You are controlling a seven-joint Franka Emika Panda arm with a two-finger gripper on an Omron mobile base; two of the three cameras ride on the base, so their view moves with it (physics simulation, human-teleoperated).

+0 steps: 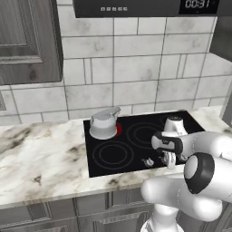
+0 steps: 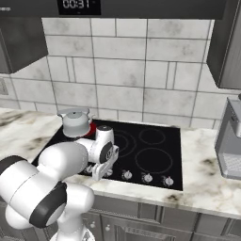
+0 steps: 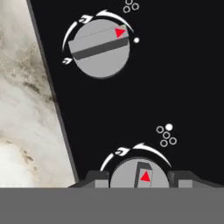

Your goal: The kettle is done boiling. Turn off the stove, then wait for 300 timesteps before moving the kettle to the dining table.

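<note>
The silver kettle (image 1: 103,123) (image 2: 75,123) stands on the back left burner of the black stove (image 1: 113,154) (image 2: 150,141), and the ring under it glows red. My gripper (image 1: 170,161) (image 2: 101,172) (image 3: 139,177) points down at the stove's front edge. It is shut on a round silver knob (image 3: 131,173), with a dark fingertip pressed against each side. That knob's red marker points up in the hand view. A second knob (image 3: 99,48) lies beyond it, apart from the fingers. The dining table is out of view.
Marble counter (image 1: 41,154) runs on both sides of the stove. More knobs (image 2: 147,178) line the front edge to the right. A grey appliance (image 2: 230,141) stands on the counter at far right. A hood with a clock display (image 1: 149,7) hangs overhead, flanked by wall cabinets.
</note>
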